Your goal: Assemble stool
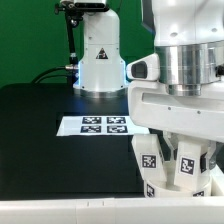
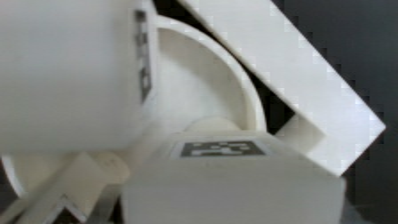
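My gripper [image 1: 189, 172] is low at the exterior view's lower right, near the table's front edge. Its dark fingers [image 1: 168, 150] stand on either side of a chunky white stool leg [image 1: 188, 168] with a tag, and it looks shut on that leg. A second tagged leg [image 1: 150, 160] stands just to its left. In the wrist view the held leg [image 2: 222, 165] fills the near middle. A large white leg [image 2: 63, 80] is close beside it. The curved rim of the round seat [image 2: 214, 75] lies behind. My fingers are hidden there.
The marker board [image 1: 98, 125] lies flat on the black table, mid-scene. The white robot base [image 1: 100, 55] stands behind it with cables. A slanted white bar [image 2: 302, 70] crosses beyond the seat in the wrist view. A white ledge [image 1: 60, 210] runs along the table's front.
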Action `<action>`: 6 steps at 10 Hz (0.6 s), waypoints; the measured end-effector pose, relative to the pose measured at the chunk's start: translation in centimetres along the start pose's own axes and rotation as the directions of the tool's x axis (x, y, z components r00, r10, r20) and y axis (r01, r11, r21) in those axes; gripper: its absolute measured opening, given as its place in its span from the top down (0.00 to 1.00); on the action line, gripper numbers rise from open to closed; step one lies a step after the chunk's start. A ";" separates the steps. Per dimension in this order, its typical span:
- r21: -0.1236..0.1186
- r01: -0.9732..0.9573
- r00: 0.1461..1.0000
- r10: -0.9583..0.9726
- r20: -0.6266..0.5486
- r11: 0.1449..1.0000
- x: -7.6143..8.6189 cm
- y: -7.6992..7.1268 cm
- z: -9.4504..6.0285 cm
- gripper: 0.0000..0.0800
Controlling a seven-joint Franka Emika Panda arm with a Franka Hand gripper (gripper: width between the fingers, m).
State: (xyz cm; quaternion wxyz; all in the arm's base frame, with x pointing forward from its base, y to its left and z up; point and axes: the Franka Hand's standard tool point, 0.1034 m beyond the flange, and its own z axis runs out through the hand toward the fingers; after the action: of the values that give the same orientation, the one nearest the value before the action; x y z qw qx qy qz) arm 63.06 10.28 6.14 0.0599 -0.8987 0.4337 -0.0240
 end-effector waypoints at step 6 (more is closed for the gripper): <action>0.016 -0.774 0.633 0.772 0.059 0.633 -0.6 -1.1 -0.5 0.59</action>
State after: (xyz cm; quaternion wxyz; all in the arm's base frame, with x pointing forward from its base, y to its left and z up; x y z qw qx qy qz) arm 63.51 11.41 6.80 0.0922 -0.6258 0.7744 0.0159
